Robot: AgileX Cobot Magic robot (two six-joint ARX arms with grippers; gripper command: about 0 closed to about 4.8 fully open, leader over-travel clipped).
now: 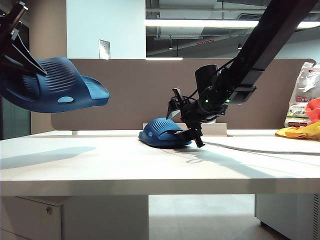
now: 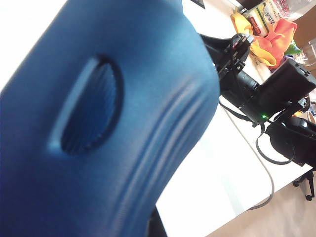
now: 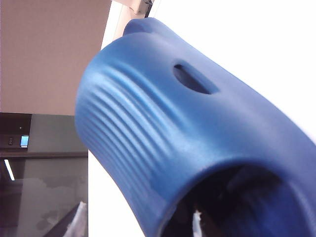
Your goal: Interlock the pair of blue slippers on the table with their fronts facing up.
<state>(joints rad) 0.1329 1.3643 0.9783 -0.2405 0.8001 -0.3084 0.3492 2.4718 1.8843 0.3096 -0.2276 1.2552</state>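
Observation:
One blue slipper [image 1: 60, 87] hangs high over the left end of the table [image 1: 100, 165], and my left gripper [image 1: 30, 65] is shut on its toe end. That slipper's strap with its oval vent [image 2: 94, 113] fills the left wrist view and hides the fingers. The other blue slipper [image 1: 165, 134] lies sole-down on the table near the middle, by the divider. My right gripper [image 1: 187, 126] is at its open end, jaws half open. In the right wrist view one fingertip [image 3: 197, 223] is inside the ribbed strap [image 3: 148, 128] and the other [image 3: 74, 222] is outside, with a gap.
A grey-brown divider panel [image 1: 125, 90] stands along the table's far edge. Snack bags [image 1: 305, 95] and an orange and yellow bundle [image 1: 300, 131] sit at the far right. A dark cable [image 1: 250, 145] runs across the table to the right of the slipper.

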